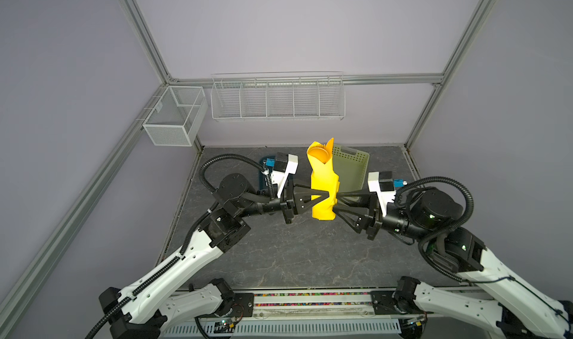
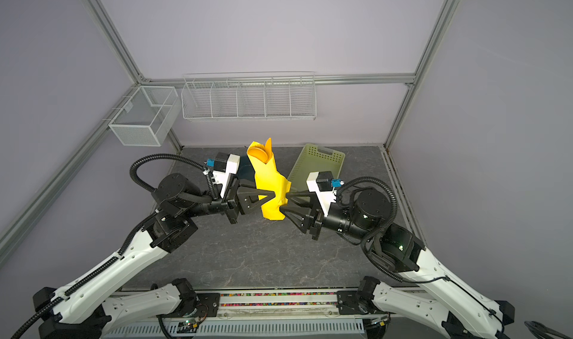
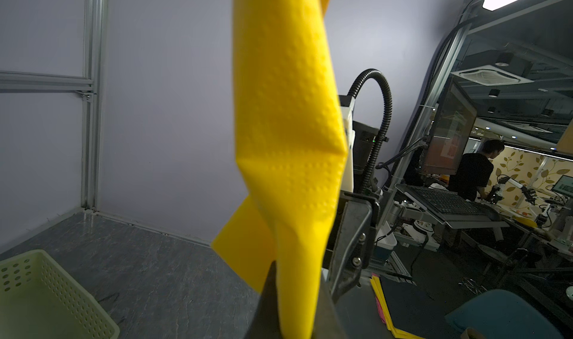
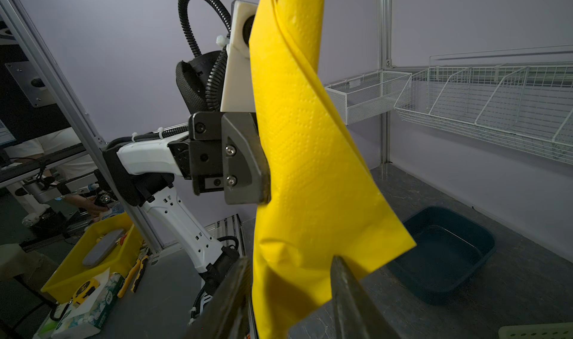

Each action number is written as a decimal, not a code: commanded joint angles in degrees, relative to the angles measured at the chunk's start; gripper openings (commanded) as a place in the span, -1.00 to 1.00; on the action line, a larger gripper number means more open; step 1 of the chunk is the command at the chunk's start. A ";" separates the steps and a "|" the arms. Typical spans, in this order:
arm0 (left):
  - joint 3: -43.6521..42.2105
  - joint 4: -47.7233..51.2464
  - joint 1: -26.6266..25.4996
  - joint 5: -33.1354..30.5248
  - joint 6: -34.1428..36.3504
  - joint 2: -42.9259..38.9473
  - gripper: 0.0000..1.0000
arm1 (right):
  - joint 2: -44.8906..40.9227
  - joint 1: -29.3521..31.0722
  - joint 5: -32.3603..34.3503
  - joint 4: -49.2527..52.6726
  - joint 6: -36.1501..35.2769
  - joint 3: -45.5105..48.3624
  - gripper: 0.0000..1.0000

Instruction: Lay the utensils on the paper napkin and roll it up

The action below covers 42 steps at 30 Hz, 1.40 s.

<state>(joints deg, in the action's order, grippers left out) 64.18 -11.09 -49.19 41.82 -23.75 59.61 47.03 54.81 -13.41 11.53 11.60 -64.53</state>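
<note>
Currently the paper napkin (image 1: 322, 182) is rolled into a tube and held upright in the air over the surface (image 1: 294, 253), between the two arms. The left claw (image 1: 327, 193) is pinched tight on the roll's middle. The right claw (image 1: 336, 203) has its jaws parted around the roll's lower edge and touching the paper, but whether it really clamps can't be told. As for the utensils, only the spoon (image 1: 319, 152) bowl shows, at the roll's open top. Next to it is an orange tip (image 1: 330, 143), which could be the knife or a paper corner. The fork is not visible. Main risk is the slick cutlery sliding out of the bottom end, since the tube is vertical and its lower end does not look folded shut. A loose flap hangs off the lower part in the right wrist view, so the wrap may spring open if either claw lets go. Thin paper under a hard pinch could also tear if the arms pull apart. The pale green basket (image 1: 353, 163) sits behind the roll, and no contents are visible in the part shown. The dark blue tub (image 4: 440, 283) on the surface looks empty. The wire rack (image 1: 277, 100) and the mesh box (image 1: 173, 117) on the walls also look empty.
</note>
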 commanded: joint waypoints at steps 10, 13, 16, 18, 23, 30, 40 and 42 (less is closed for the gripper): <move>1.38 -6.64 -0.10 3.44 -3.64 1.55 -1.00 | 1.61 0.04 -5.21 -5.62 1.70 -1.29 -0.07; 1.38 -7.27 -0.10 3.53 -4.05 1.64 -1.00 | 2.17 0.02 -6.21 -6.45 2.40 -1.32 -0.07; 1.30 -8.42 -0.04 3.92 -4.83 1.73 -1.00 | 2.68 0.05 -6.77 -7.28 2.99 -1.30 -0.08; 1.30 -9.24 -0.09 4.33 -5.44 1.91 -1.00 | 2.90 0.08 -6.98 -7.77 3.59 -1.16 -0.09; 1.37 -11.14 -0.06 5.43 -6.81 2.52 -1.00 | 3.54 0.07 -8.19 -8.93 4.55 -1.12 -0.15; 1.74 -10.88 -0.11 5.95 -6.84 3.04 -1.00 | 3.65 0.08 -8.86 -9.53 4.81 -0.86 -0.29; 1.74 -10.88 -0.07 5.73 -7.17 2.94 -1.00 | 4.65 0.08 -10.56 -10.11 5.05 -1.10 -0.40; 1.73 -10.96 -0.11 5.84 -7.26 3.00 -1.00 | 4.82 0.03 -10.82 -10.10 5.07 -1.12 -0.43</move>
<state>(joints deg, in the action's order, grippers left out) 64.20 -20.34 -49.19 46.83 -30.39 62.61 51.57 54.81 -22.41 3.44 16.49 -64.62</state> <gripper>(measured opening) 0.091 0.292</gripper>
